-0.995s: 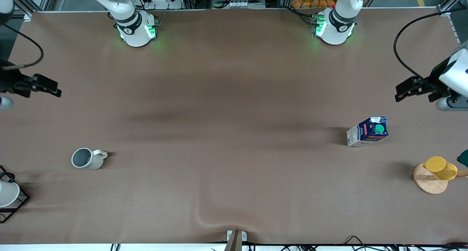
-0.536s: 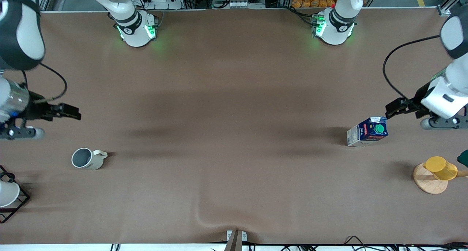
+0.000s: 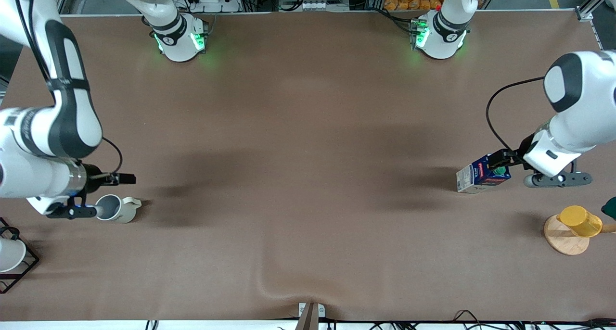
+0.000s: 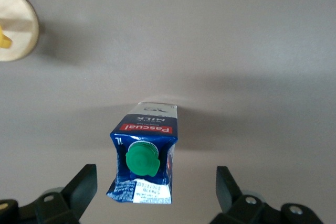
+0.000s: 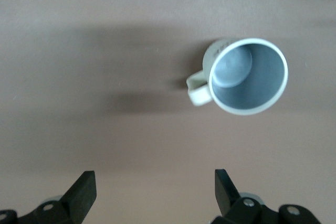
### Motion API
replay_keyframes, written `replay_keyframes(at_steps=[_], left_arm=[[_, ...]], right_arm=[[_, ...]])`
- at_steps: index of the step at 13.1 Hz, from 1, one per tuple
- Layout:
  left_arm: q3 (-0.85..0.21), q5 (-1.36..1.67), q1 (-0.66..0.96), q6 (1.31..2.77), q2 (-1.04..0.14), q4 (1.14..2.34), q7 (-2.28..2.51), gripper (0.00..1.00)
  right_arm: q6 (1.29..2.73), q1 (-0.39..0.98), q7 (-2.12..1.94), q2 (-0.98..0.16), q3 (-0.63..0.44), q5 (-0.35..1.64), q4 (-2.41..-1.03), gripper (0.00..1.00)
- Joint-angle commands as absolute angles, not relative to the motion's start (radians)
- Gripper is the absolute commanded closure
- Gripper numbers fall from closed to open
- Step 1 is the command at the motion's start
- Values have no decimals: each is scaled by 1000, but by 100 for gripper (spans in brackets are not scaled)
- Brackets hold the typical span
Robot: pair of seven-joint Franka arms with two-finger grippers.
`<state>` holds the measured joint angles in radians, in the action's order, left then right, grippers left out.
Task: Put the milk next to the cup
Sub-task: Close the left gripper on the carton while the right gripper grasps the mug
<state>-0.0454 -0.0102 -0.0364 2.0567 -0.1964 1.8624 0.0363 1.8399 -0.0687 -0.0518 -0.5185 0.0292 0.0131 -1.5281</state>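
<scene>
The milk (image 3: pixel 481 175), a dark blue carton with a green cap, stands toward the left arm's end of the table. My left gripper (image 3: pixel 498 160) is open just over its top. In the left wrist view the carton (image 4: pixel 144 156) sits between my wide-open left gripper (image 4: pixel 156 184), with a gap on both sides. The cup (image 3: pixel 115 209), a cream mug with a grey inside, stands toward the right arm's end. My right gripper (image 3: pixel 126 178) is open and empty above the table beside it. In the right wrist view the mug (image 5: pixel 247 75) lies clear of my right gripper (image 5: pixel 155 187).
A yellow cup (image 3: pixel 580 221) hangs on a wooden stand (image 3: pixel 563 241) nearer the front camera than the milk; the stand's round base also shows in the left wrist view (image 4: pixel 16 24). A white cup in a black wire rack (image 3: pixel 9 255) stands near the mug. The cloth has a fold (image 3: pixel 269 289) at the front edge.
Both arms have swung in from the table's ends. The left gripper has come over the milk, and the right gripper has come down beside the mug. The milk and the mug have not moved.
</scene>
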Motion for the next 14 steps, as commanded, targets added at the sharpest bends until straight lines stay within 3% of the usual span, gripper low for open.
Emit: replay_keyframes(at_steps=[1,4,10,11,12,13,14], left_arm=[[-48,-15,-44,2072,-215,1878,25,0],[-48,-21,-55,2074,-232,1878,25,0],[-48,-37,-63,2074,-247,1899,26,0],[-48,-37,-63,2074,-252,1899,29,0],[-48,-37,-63,2074,-258,1899,31,0],[-48,-37,-63,2074,-261,1899,31,0],[-48,-37,-63,2074,-261,1901,31,0]], right_arm=[[1926,-81,-57,-587,35,11,-1493,0],[2057,-84,-19,-650,32,12,-1493,0],[2085,-107,-17,-686,32,8,-1493,0],[2107,-120,-18,-695,32,9,-1494,7],[2129,-136,-18,-704,32,14,-1497,32],[2134,-149,-20,-713,32,20,-1497,66],[2134,-153,-31,-715,32,21,-1497,94]])
